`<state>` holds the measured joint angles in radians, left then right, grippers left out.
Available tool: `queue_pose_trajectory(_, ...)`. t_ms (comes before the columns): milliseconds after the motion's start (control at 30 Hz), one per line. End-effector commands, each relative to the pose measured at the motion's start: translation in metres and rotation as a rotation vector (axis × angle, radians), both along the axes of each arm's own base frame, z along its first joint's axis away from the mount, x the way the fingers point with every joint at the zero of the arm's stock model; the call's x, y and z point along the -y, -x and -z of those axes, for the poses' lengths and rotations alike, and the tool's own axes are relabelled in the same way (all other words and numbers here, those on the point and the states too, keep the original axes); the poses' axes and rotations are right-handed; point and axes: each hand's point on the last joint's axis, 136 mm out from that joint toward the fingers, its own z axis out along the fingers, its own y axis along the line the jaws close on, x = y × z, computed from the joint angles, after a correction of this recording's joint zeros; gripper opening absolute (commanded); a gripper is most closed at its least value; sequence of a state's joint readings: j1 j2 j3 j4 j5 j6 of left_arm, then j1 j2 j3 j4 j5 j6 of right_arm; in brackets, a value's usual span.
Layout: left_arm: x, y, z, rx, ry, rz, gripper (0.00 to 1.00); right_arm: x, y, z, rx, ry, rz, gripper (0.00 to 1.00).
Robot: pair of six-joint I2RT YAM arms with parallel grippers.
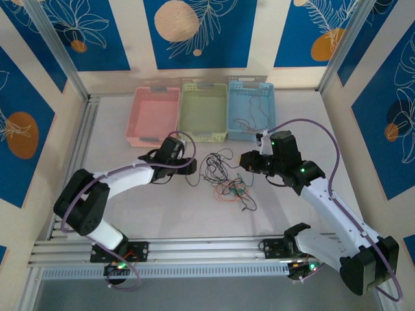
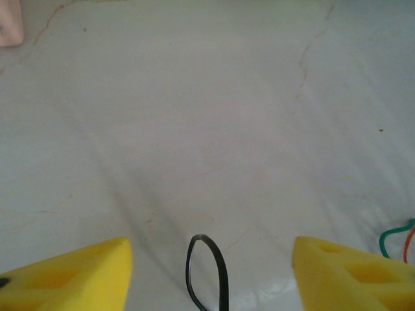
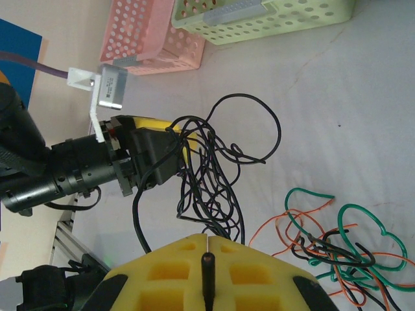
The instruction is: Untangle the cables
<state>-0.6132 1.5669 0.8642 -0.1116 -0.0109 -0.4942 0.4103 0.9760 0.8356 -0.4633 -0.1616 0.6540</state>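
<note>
My right gripper [image 3: 206, 241] clamped on black cables [image 3: 204, 181], bundle stretched lengthwise toward my left gripper [image 2: 211, 249], jaws apart around black loop [image 2: 205, 237]. Orange-green cables [image 1: 232, 189] mid-table, between my arms. Blue basket [image 1: 251, 85] holds red strand [image 1: 249, 123].

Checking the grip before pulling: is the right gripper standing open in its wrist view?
No, the right gripper is shut, its jaws pressed together on a black cable.

The black cable loop [image 2: 221, 272] runs off the bottom edge.
</note>
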Motion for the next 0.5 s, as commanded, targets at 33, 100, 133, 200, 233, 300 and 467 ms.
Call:
queue_pose_trajectory(33, 0.003, -0.015, -0.008, 0.029, 0.003, -0.001, 0.49, 0.001, 0.009, -0.002, 0.007, 0.002, -0.027, 0.00)
queue_pose_trajectory(100, 0.002, -0.014, -0.006, 0.025, -0.004, -0.002, 0.40, 0.002, 0.010, -0.001, 0.007, 0.004, -0.024, 0.00)
queue_pose_trajectory(133, 0.000, -0.014, -0.005, 0.025, -0.010, -0.003, 0.34, 0.002, 0.010, -0.001, 0.008, 0.006, -0.024, 0.00)
queue_pose_trajectory(200, -0.003, -0.014, -0.006, 0.030, -0.019, -0.007, 0.19, 0.003, 0.011, 0.000, 0.007, 0.010, -0.024, 0.00)
queue_pose_trajectory(233, -0.007, -0.015, -0.008, 0.034, -0.027, -0.016, 0.10, 0.003, 0.011, 0.000, 0.009, 0.011, -0.023, 0.00)
queue_pose_trajectory(300, -0.016, -0.017, -0.014, 0.045, -0.033, -0.038, 0.00, 0.004, 0.011, 0.000, 0.013, 0.018, -0.021, 0.00)
queue_pose_trajectory(467, -0.053, -0.013, -0.057, 0.108, -0.039, -0.095, 0.00, 0.017, 0.007, 0.003, 0.026, 0.062, 0.023, 0.00)
